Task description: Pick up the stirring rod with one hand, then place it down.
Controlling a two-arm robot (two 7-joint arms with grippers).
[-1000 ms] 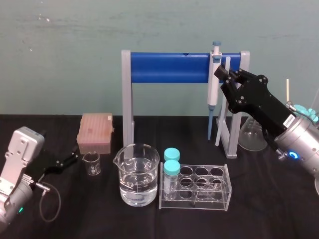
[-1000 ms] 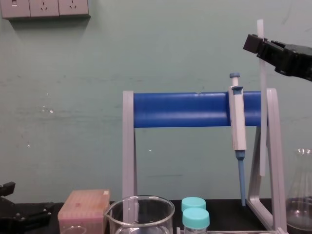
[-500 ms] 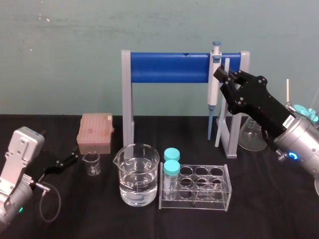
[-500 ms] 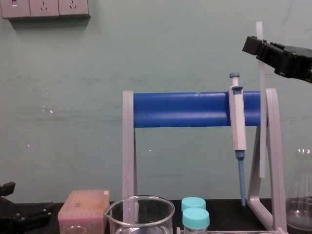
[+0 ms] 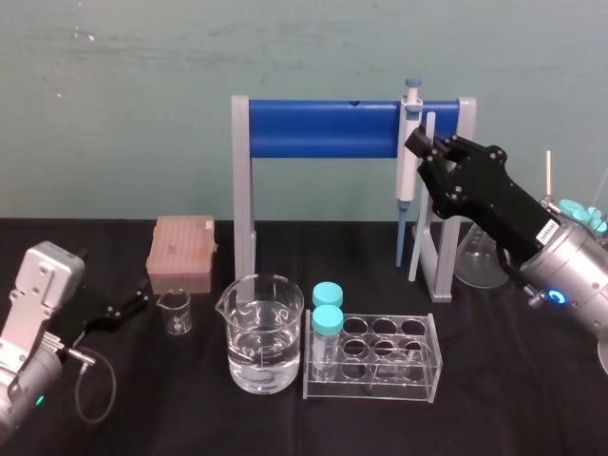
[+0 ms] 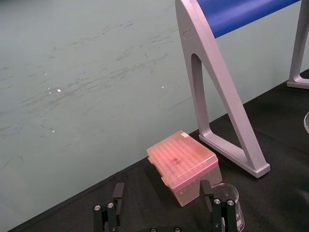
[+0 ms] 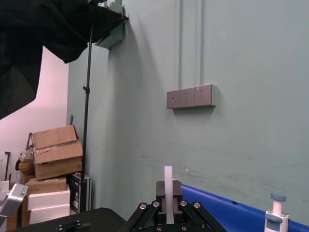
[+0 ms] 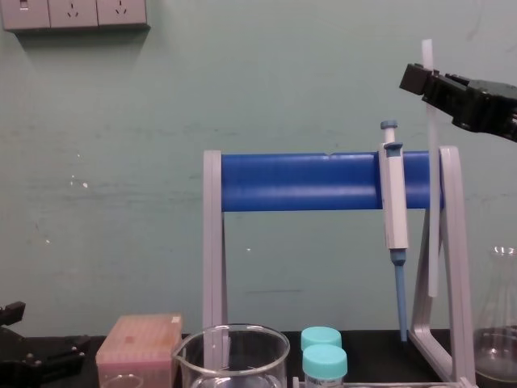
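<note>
The stirring rod (image 5: 418, 237) is a thin whitish stick hanging nearly upright in the air, just right of the pipette (image 5: 407, 152) and in front of the stand's right leg. My right gripper (image 5: 425, 147) is shut on the rod near its top end. From the chest, the rod (image 8: 432, 226) runs down from the right gripper (image 8: 424, 81), its lower end well above the table. The right wrist view has the rod (image 7: 168, 176) sticking up between the shut fingers. My left gripper (image 5: 128, 306) rests open low at the table's left.
A blue-barred grey stand (image 5: 323, 128) holds the pipette. In front stand a water beaker (image 5: 261, 332), a clear tube rack (image 5: 380, 356) with two capped tubes, a small beaker (image 5: 175, 311) and a pink tip box (image 5: 180, 252). A glass flask (image 5: 480, 252) sits at right.
The right gripper has shifted slightly left and down, carrying the rod with it. The left arm has stayed where it was.
</note>
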